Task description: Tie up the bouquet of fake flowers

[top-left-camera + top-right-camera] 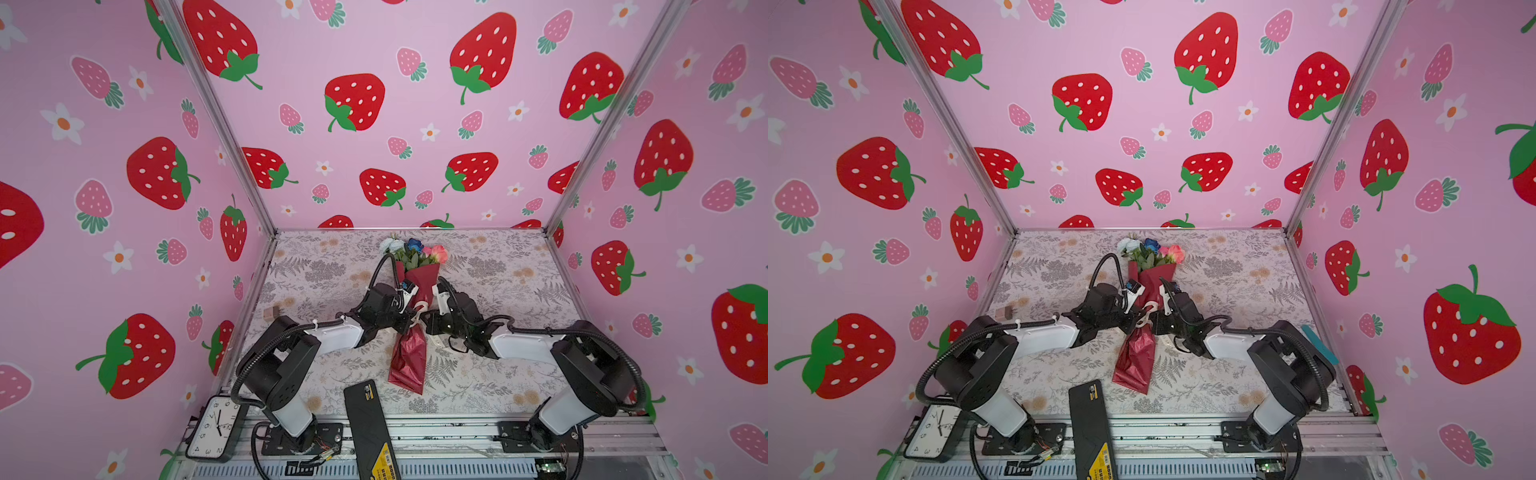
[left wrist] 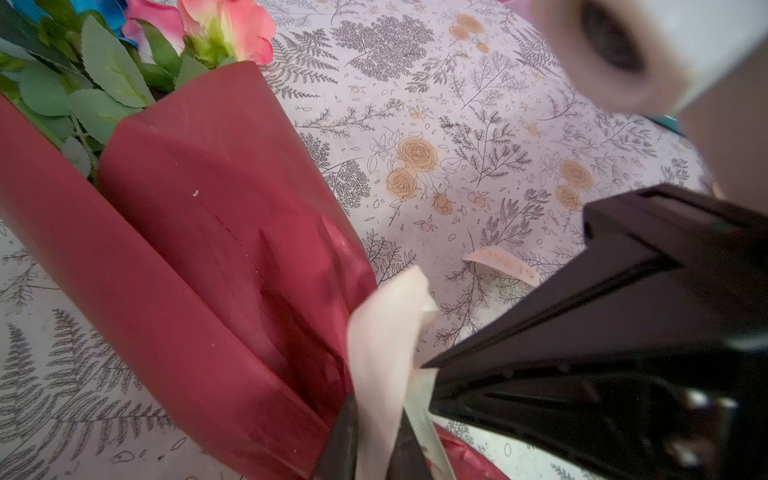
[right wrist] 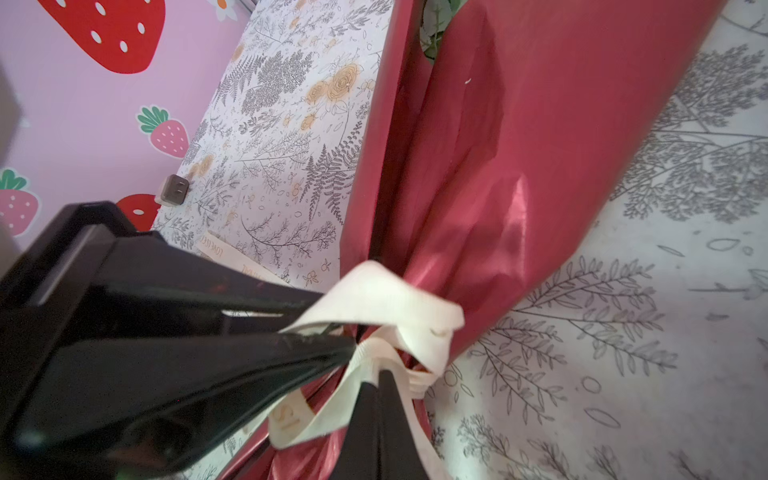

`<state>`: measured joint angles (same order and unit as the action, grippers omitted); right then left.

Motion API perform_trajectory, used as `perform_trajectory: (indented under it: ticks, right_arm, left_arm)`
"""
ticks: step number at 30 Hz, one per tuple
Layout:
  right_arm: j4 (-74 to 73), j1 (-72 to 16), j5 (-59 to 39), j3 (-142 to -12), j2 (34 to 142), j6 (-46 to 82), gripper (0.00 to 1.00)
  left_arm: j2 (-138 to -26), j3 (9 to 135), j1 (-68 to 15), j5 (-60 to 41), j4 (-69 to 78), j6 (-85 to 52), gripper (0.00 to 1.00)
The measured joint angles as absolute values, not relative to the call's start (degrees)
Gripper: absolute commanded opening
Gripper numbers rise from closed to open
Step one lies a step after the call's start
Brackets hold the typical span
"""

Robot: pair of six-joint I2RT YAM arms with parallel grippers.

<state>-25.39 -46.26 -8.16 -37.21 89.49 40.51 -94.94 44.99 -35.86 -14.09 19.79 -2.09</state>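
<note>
The bouquet of fake flowers (image 1: 420,282) (image 1: 1152,280) lies lengthwise mid-table. Its pale, blue and pink blooms (image 1: 415,247) point to the back wall, and its dark red wrapping paper (image 2: 199,232) (image 3: 540,145) narrows to a waist. A cream lettered ribbon (image 1: 417,311) (image 1: 1145,312) (image 3: 386,299) circles that waist. My left gripper (image 1: 409,321) (image 2: 376,411) comes in from the left, shut on a wide fold of ribbon (image 2: 382,353). From the right, my right gripper (image 1: 424,318) (image 3: 378,374) meets it tip to tip. Its fingers are shut on the ribbon at the knot.
A loose ribbon end (image 2: 503,266) lies on the floral cloth (image 1: 498,282) beside the wrap. A black flat device (image 1: 368,424) and a clock (image 1: 212,428) sit at the front edge. A small brown block (image 1: 270,312) is at the left wall, a teal strip (image 1: 1318,343) at the right.
</note>
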Motion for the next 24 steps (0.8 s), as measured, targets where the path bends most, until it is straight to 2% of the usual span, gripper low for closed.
perform_trajectory:
  ticks: [13, 24]
  right_arm:
    - [-23.53, -46.35, -9.37, -35.94, 87.0, 40.86, 0.0]
    - [-25.69, -46.35, -10.07, -42.04, 93.25, 40.32, 0.0]
  left_arm:
    - [-94.19, 43.59, -35.9, -11.35, 22.24, -4.27, 0.16]
    - [-94.19, 43.59, -35.9, -11.35, 22.52, -4.64, 0.16]
